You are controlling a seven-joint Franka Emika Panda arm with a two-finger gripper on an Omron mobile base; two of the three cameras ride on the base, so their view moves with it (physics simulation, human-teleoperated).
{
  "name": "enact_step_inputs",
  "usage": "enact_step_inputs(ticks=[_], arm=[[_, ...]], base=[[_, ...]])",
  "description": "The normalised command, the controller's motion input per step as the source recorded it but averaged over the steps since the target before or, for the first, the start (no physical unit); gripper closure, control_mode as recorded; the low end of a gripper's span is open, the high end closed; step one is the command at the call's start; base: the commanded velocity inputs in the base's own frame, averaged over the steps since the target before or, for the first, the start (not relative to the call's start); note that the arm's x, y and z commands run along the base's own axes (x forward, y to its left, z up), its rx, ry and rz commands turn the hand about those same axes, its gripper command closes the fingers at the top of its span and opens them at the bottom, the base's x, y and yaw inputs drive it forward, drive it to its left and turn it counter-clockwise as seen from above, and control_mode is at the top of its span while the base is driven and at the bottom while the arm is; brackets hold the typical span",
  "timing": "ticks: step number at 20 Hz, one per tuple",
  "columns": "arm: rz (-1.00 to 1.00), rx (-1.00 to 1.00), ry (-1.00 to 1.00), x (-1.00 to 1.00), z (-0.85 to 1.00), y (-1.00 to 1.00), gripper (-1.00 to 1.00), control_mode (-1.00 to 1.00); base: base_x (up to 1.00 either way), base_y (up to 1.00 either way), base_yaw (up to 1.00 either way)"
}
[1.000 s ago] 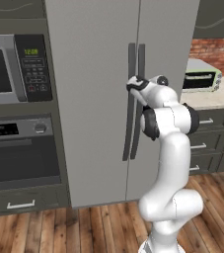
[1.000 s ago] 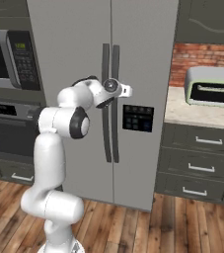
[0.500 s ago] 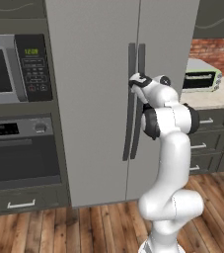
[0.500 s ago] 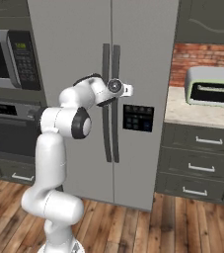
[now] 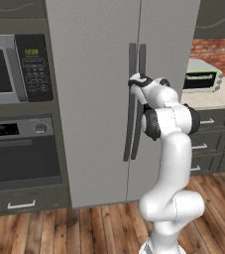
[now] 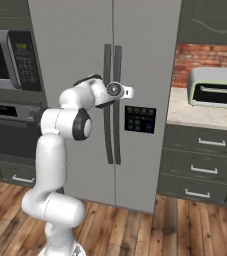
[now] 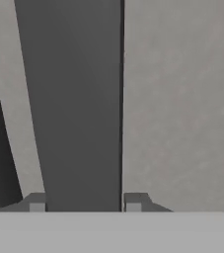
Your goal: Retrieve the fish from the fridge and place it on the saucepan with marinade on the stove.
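The tall grey fridge (image 5: 94, 99) stands in front of me with both doors closed; it also shows in the right base view (image 6: 70, 40). My gripper (image 5: 135, 82) is at the pair of long dark handles where the doors meet, about chest height (image 6: 112, 95). In the hand view one dark handle (image 7: 79, 99) runs up between my fingertips (image 7: 37, 202), which sit tight against its two sides, so the gripper (image 7: 84, 202) is shut on it. The fish is hidden behind the closed doors. The saucepan, marinade and stove are out of view.
A built-in microwave (image 5: 5, 69) and dark oven (image 5: 20, 158) sit left of the fridge. To its right, a counter with grey drawers (image 6: 205, 170) carries a pale green toaster oven (image 6: 216, 89). Wooden floor lies below.
The jaws have come together onto the fridge handle. The arm and hand have barely shifted at the doors.
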Motion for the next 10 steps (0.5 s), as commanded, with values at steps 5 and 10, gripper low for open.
enact_step_inputs(ticks=[5,10], arm=[[-0.04,0.0,0.04,-0.3,0.0,-0.22,1.0,-1.0],[-0.01,0.0,0.03,-0.39,0.0,-0.41,1.0,-1.0]], base=[[0.0,0.0,0.0],[0.0,0.0,0.0]])
